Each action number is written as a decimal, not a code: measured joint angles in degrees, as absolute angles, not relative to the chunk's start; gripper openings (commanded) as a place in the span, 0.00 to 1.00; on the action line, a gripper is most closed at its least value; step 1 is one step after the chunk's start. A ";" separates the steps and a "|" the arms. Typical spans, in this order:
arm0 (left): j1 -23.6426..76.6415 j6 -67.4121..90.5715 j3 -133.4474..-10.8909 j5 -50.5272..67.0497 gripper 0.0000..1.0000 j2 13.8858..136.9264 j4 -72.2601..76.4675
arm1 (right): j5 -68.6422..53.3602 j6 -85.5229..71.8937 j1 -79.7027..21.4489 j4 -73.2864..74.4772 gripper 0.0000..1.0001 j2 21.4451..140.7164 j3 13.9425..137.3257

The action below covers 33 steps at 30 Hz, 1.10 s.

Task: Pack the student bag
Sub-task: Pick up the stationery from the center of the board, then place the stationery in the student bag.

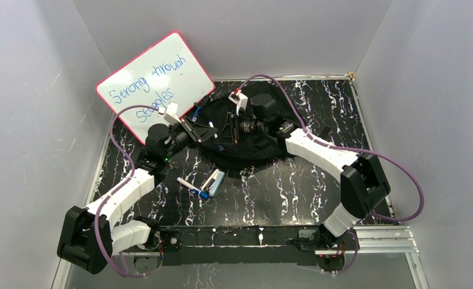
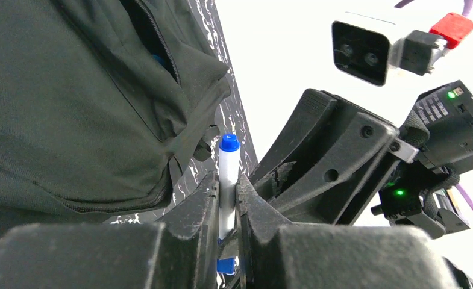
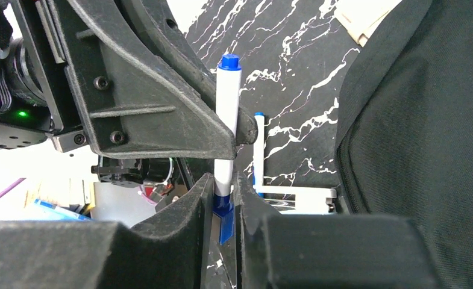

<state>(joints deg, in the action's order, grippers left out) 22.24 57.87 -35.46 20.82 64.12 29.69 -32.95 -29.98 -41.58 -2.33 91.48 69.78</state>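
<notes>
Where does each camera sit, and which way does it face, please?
Top external: above, behind the robot, looking down on the table, whiteboard and student bag; left arm and right arm show.
Left wrist: looks along the left hand at a blue-capped marker; own fingers show.
Right wrist: looks along the right hand at that marker; own fingers show.
Shared: both wrist views show both hands gripping the marker.

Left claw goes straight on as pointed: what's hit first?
Most likely the right claw, close ahead and clamped on the same marker the left claw holds. The student bag lies just beside that line; depth is unclear.
</notes>
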 measured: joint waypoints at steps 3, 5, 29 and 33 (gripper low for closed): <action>22.24 57.82 -35.46 20.67 0.00 64.12 28.99 | -31.83 -28.80 -41.60 -0.80 0.51 91.48 70.57; 22.24 57.54 -35.51 20.29 0.00 64.12 28.01 | -30.24 -27.44 -41.65 0.75 0.57 91.48 71.42; 22.24 52.88 -36.49 16.97 0.00 68.47 17.76 | 16.64 -0.51 -40.73 21.89 0.79 104.68 95.02; 22.24 52.69 -36.49 16.95 0.00 68.47 17.45 | 21.65 4.32 -40.73 24.03 0.80 112.22 100.86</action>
<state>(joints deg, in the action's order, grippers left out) 22.24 52.69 -36.49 16.95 68.47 17.45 21.65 4.32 -40.73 24.03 112.22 100.86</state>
